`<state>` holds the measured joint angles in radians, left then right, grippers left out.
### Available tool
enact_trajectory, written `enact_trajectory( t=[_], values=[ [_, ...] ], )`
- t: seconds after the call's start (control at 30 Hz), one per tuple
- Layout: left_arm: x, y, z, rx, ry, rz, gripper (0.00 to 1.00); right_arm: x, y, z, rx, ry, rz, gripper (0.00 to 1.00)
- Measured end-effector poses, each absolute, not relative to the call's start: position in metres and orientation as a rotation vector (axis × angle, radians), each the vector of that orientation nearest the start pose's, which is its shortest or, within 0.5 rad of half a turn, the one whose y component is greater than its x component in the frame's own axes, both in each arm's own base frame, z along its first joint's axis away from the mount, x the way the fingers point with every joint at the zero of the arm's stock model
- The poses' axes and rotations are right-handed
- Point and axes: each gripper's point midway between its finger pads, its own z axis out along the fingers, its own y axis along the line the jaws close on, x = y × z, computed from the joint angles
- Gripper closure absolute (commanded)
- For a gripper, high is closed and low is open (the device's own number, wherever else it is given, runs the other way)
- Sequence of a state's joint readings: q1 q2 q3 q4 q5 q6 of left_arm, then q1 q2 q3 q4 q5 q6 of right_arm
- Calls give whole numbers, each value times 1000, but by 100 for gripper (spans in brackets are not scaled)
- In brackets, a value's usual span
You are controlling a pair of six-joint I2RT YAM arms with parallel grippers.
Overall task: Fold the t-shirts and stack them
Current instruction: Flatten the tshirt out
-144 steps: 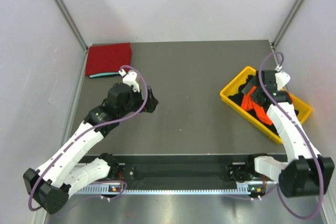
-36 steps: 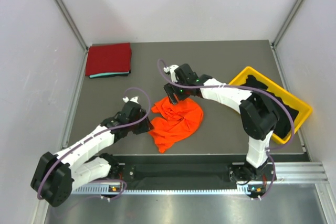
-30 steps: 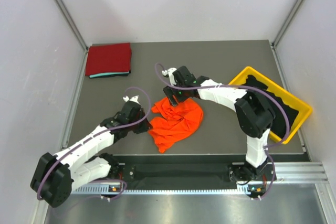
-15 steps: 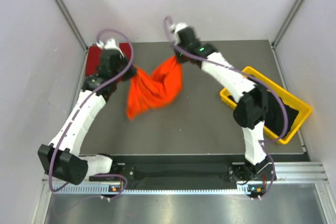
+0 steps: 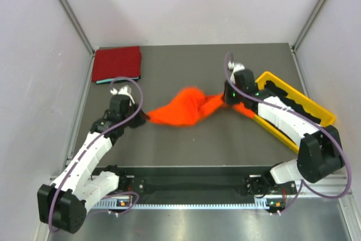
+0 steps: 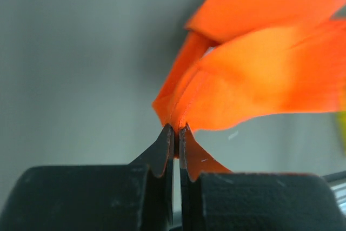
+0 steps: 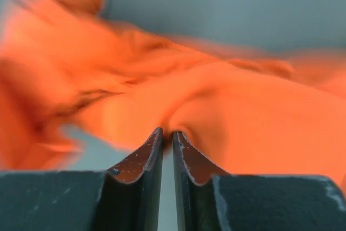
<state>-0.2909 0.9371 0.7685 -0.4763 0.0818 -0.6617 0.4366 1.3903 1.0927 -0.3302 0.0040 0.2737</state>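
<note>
Left tool [image 6: 175,133] on bunched orange t-shirt [image 5: 183,107]

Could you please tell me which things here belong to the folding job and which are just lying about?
Part of the job: orange shirt; dark red shirt, folded at the back left; teal shirt under it; black shirts in the yellow bin.
Just lying about: the yellow bin itself.

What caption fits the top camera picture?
The left gripper and right gripper stretch an orange t-shirt between them, beside a yellow bin.
</note>
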Motion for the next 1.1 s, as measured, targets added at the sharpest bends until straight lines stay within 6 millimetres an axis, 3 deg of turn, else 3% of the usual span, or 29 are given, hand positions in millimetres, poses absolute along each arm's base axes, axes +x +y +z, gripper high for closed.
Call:
enact_trajectory(
  t=[0.07, 0.13, 0.23, 0.33, 0.37, 0.47, 0.53, 0.67, 0.87, 0.97, 1.1],
  values=[
    [248, -117, 130, -416, 2358, -573, 100, 332, 172, 123, -178, 2364, 381, 84],
    [230, -111, 102, -450, 2444, -532, 100, 301, 160, 80, -164, 2499, 352, 84],
    [220, -104, 90, -499, 2486, -481, 100, 280, 151, 62, -142, 2565, 337, 84],
    [223, -98, 91, -531, 2464, -447, 93, 272, 151, 76, -121, 2523, 375, 84],
    [224, -97, 92, -539, 2458, -438, 84, 270, 153, 82, -114, 2502, 395, 84],
    [228, -94, 97, -549, 2437, -415, 68, 258, 161, 98, -106, 2438, 464, 84],
    [233, -93, 106, -537, 2419, -413, 58, 247, 168, 99, -113, 2431, 502, 84],
    [247, -102, 128, -481, 2386, -452, 55, 227, 172, 85, -105, 2472, 531, 79],
    [258, -150, 140, -323, 2404, -575, 55, 225, 172, 92, -63, 2455, 551, 74],
    [264, -184, 132, -295, 2456, -644, 56, 226, 172, 98, -48, 2431, 558, 74],
    [280, -217, 110, -385, 2519, -716, 57, 229, 169, 104, -28, 2403, 544, 74]
  ],
)
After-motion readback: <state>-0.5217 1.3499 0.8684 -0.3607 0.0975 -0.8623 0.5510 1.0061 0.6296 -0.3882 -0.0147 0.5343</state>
